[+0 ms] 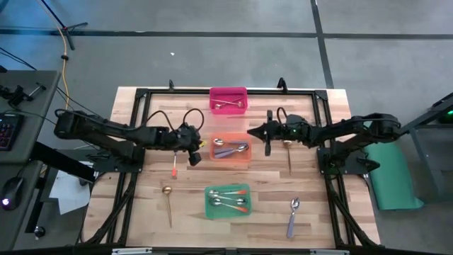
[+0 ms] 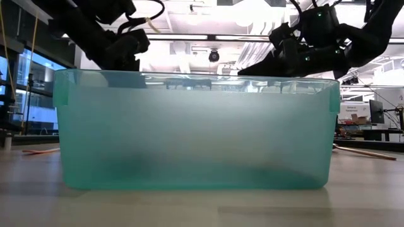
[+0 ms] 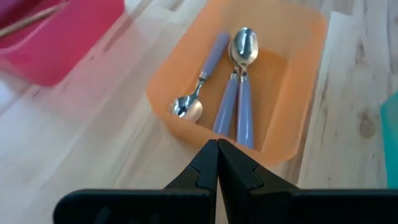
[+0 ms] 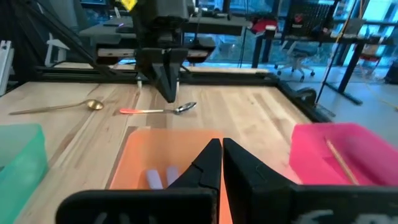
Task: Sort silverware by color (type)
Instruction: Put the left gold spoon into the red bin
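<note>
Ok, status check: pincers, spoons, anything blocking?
Left pincer and right pincer shut, empty, flanking orange bin. Four spoons loose on table: orange-red handled spoon nearest left pincer. Nothing blocking.

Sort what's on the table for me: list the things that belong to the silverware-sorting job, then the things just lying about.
Job:
purple-handled spoons in orange bin
gold spoons in pink bin
orange-handled spoons in green bin
loose spoons on the wood: gold, orange-handled, gold, purple-handled

Lying about:
keyboard, mouse on side desk

Gray floor (image 1: 212, 53), bright ceiling lights (image 2: 252, 14)
</note>
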You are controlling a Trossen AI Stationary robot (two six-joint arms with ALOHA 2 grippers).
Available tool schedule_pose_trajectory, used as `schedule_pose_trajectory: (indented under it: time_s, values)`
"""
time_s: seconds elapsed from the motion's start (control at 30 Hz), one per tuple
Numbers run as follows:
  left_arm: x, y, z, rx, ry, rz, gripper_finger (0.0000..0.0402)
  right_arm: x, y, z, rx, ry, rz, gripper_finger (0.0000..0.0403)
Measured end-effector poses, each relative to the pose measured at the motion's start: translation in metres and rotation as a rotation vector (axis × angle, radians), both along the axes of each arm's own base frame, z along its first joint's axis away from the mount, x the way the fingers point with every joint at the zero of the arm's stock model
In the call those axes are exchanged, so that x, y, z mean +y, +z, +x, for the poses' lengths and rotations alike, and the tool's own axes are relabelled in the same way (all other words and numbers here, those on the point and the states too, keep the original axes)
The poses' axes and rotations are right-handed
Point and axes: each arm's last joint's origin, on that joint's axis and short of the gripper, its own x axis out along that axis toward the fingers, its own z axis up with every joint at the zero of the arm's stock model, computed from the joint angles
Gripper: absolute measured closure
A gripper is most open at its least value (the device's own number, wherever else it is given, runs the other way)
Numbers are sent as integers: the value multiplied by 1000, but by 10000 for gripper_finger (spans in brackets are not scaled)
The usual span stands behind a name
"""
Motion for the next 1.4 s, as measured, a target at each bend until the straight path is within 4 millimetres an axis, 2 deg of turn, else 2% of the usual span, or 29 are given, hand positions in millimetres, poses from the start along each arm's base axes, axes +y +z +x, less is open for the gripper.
schedule_pose_trajectory:
  time_s: [0.23,0.4,0.8,0.97,1.17,1.4]
  values:
    - [-16,-6,-6,60,31,-80,401,-3,2,-1,-17,-7,-40,403]
    - [-19,-6,-6,49,48,-110,401,-3,4,0,-46,-51,23,403]
    - [-25,-6,-7,48,22,-153,401,20,5,5,-49,-37,-8,403]
    - [-41,-6,-9,44,10,-199,401,25,5,5,-51,-21,19,403]
    - [-69,-10,-21,124,30,-292,401,32,5,6,-50,8,26,403]
    - [-98,15,-38,213,192,-303,401,40,3,6,-27,40,23,403]
